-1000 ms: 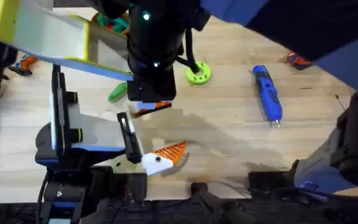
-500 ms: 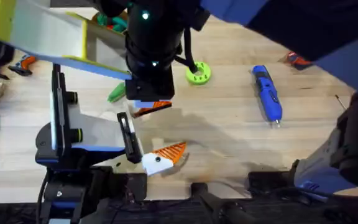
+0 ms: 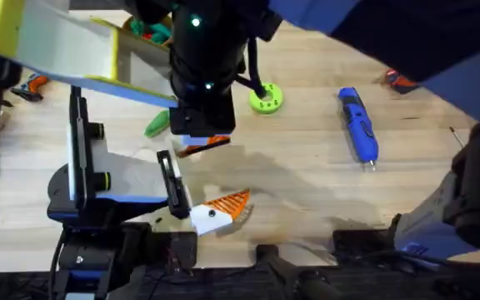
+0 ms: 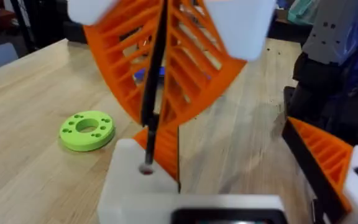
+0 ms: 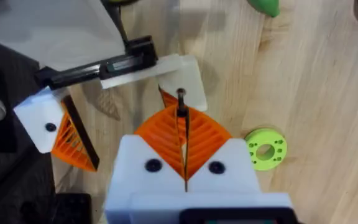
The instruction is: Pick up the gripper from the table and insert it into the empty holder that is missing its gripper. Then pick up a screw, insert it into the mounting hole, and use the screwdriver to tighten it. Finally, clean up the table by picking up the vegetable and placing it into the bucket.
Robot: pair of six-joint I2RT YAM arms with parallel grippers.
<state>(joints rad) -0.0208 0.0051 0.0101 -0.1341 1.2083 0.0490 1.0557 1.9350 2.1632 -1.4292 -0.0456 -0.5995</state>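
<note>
Low in the overhead frame, the left tool (image 4: 235,177) sat open over the table (image 3: 307,192), its 2 fingers well apart. One finger carried an orange ribbed pad (image 4: 328,158). The other was the white holder (image 4: 132,186), w/ the orange gripper wedge (image 4: 165,146) already seated in it. Just above, at centre-left, the right tool (image 5: 182,134) was clamped shut on a thin black rod (image 4: 154,81), whose tip met a hole in the holder's face (rod near upright in the left wrist view). Further up, the vegetable (image 3: 157,123) lay left of the right arm. The lime-green disc (image 3: 266,98) was at upper centre and the screwdriver (image 3: 358,125) at upper right, lying alone.
</note>
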